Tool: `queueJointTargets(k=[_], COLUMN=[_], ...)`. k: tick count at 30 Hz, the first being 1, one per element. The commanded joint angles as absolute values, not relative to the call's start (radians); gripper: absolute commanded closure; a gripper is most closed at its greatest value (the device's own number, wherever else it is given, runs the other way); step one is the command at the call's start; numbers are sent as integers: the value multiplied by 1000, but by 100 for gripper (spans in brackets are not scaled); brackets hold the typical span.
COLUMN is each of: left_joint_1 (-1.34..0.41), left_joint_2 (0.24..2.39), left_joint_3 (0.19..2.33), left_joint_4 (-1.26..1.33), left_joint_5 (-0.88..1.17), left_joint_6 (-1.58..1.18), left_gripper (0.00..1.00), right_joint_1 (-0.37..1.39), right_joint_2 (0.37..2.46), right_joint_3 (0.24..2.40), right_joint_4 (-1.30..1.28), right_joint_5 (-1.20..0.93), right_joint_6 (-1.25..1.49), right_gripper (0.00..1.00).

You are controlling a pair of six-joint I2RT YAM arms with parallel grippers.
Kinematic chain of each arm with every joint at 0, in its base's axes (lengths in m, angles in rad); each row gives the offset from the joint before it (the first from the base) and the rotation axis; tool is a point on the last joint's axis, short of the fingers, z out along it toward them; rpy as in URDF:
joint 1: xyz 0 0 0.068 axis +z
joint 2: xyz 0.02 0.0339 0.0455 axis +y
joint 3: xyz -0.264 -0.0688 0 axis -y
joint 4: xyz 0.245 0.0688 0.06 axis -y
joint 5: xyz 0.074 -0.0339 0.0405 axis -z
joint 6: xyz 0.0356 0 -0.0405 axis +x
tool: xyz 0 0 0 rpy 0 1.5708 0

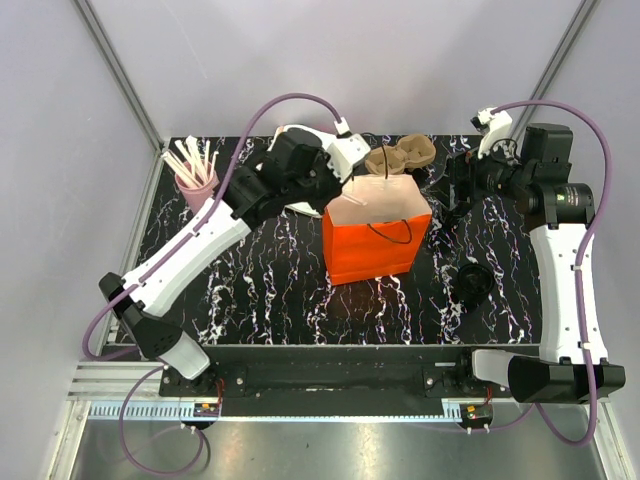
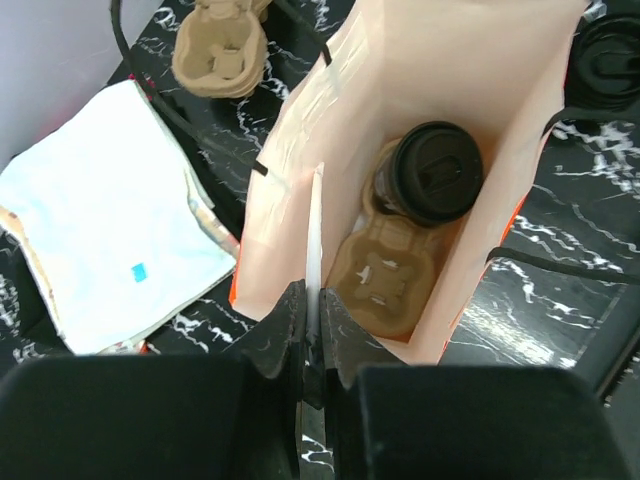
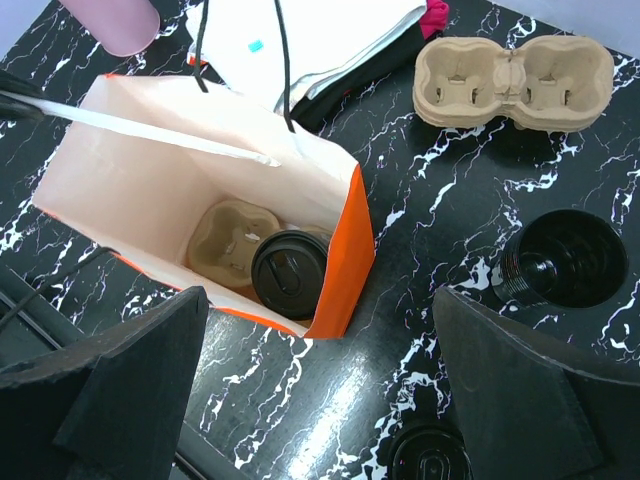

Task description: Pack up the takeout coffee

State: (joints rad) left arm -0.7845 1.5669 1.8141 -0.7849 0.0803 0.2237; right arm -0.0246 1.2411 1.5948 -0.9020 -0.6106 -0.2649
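- left gripper point(image 2: 312, 325) pinched together on white straw, holding it over open bag
- right gripper point(image 3: 320, 300) fingers wide apart, empty, over bag's right edge
- lidded cup point(image 3: 288, 272) upright in tray point(image 3: 225, 235) inside bag, just below right fingers; right arm nearer

Hidden from me around the orange bag point(image 3: 348, 250)
Inside it the takeout coffee point(image 3: 288, 273) shows me only its lid, its body sunk out of sight in the tray point(image 3: 225, 238); beyond the bag the pink cup point(image 3: 118, 20) is cut off by the top edge, and beside the bag a black lid point(image 3: 425, 462) by the bottom edge.
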Motion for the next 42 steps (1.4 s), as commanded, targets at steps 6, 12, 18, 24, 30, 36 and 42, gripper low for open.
queueJointTargets(k=[6,12,18,24,30,36,42], left_joint_1=[-825,-825,-825,-824,-786,-730,-628], left_joint_2=[1577,1574,1572,1565,1549,1514,1474], left_joint_3=[1776,1769,1758,1785,1830,1835,1850], left_joint_4=[-709,-715,-698,-699,-699,-703,-700], left_joint_5=[-29,-15,-75,-106,-107,-92,-46], left_joint_6=[244,255,275,287,279,264,219], left_gripper=[85,72,58,40,17,1,1], right_joint_1=[-28,-26,-26,-26,-26,-26,-28], right_joint_2=[1210,1207,1204,1206,1207,1223,1235], right_joint_3=[1589,1591,1591,1594,1605,1623,1669], right_joint_4=[-859,-859,-857,-859,-868,-884,-911], right_joint_5=[-607,-614,-615,-617,-621,-640,-649], right_joint_6=[-270,-268,-267,-267,-273,-282,-276], right_gripper=[0,0,1,0,0,0,0])
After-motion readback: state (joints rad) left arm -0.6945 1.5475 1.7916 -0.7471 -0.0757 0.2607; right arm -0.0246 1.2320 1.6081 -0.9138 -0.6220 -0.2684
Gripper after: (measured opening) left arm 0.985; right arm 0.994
